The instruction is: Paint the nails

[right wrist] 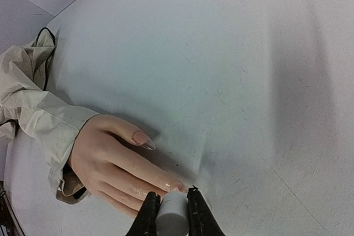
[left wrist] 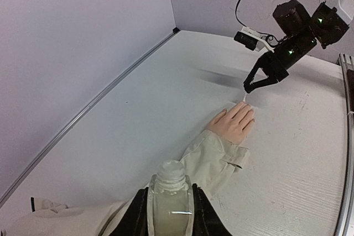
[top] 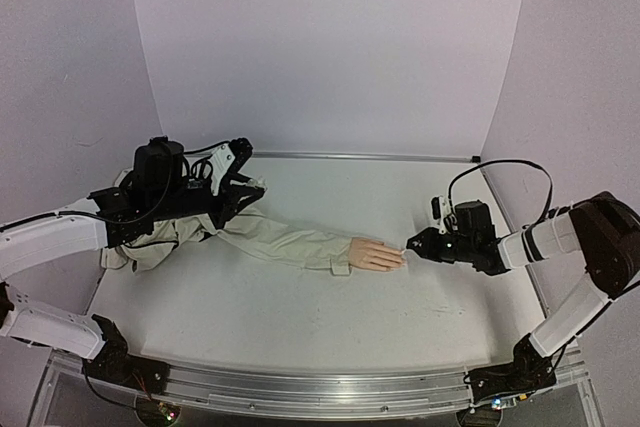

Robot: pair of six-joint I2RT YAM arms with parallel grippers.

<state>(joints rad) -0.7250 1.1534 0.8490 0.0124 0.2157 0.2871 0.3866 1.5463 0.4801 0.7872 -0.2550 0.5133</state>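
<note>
The peach mannequin hand [top: 375, 254] lies flat mid-table, fingers pointing right, in a beige jacket sleeve [top: 285, 240]. In the right wrist view the thumb nail [right wrist: 141, 138] shows clearly, and the index fingertip nail [right wrist: 178, 185] lies just in front of my jaws. My right gripper [top: 413, 244] is shut on a white brush cap [right wrist: 171, 218] and holds it at the fingertips; the brush tip itself is hidden there. The thin white brush [left wrist: 244, 99] shows in the left wrist view, touching the fingertips. My left gripper [left wrist: 170, 205] is shut on a small clear open bottle [left wrist: 170, 183] above the sleeve at far left.
The rest of the jacket [top: 150, 242] is bunched under my left arm at the table's left. White walls close the back and sides. A metal rail [top: 320, 392] runs along the near edge.
</note>
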